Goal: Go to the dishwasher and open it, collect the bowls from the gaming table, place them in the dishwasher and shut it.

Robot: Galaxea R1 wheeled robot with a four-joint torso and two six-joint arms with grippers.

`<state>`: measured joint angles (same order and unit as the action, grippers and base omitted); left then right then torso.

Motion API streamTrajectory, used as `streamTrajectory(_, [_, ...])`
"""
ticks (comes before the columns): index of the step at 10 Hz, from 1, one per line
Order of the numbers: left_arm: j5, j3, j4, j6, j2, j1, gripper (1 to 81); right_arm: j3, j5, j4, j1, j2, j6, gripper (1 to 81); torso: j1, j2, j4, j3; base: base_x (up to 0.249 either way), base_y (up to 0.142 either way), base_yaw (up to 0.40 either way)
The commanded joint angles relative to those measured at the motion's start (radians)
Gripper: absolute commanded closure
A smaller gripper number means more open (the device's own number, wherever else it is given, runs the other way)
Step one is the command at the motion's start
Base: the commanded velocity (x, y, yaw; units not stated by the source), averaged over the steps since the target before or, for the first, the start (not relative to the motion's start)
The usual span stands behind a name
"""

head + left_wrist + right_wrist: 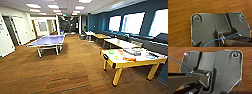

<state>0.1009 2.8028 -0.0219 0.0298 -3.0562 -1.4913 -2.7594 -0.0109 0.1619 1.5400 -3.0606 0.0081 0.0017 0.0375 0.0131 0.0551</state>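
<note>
The gaming table [117, 60], white-topped with a yellow edge and yellow legs, stands at the right of the head view, a short way ahead of me. Small bright patches lie on its top: a green one [111, 52] and orange ones [120, 51] near it, likely the bowls, though too blurred to tell their shapes. Other flat coloured items lie beside them. The dishwasher is out of view. Both wrist views look past the robot's dark plate at the brown wood-patterned floor [179, 18].
A blue table-tennis table [47, 41] stands at the middle left. Desks and low tables [120, 42] line the right wall under bright windows. White doors and walls run along the left. Brown floor [75, 65] stretches between the tables toward a far corridor.
</note>
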Motion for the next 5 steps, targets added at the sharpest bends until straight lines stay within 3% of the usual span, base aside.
streamTrajectory(1, [-0.049, 0.004, 0.0, 0.005, -0.001, 0.053, 1.0, 0.0, 0.046, 0.001, -0.047, 0.001, 0.0, 1.0, 0.0, 0.0, 0.0, 0.0, 0.159, 0.073, 0.0])
streamTrajectory(4, [-0.049, 0.004, 0.0, 0.005, -0.001, 0.053, 1.0, 0.0, 0.046, 0.001, -0.047, 0.003, 0.0, 1.0, 0.0, 0.0, 0.0, 0.0, 0.159, 0.066, 0.0])
streamTrajectory(5, [-0.049, 0.004, 0.0, 0.005, -0.003, 0.053, 1.0, 0.0, 0.046, 0.001, -0.047, 0.003, 0.0, 1.0, 0.0, 0.0, 0.0, 0.0, 0.159, 0.0, 0.0])
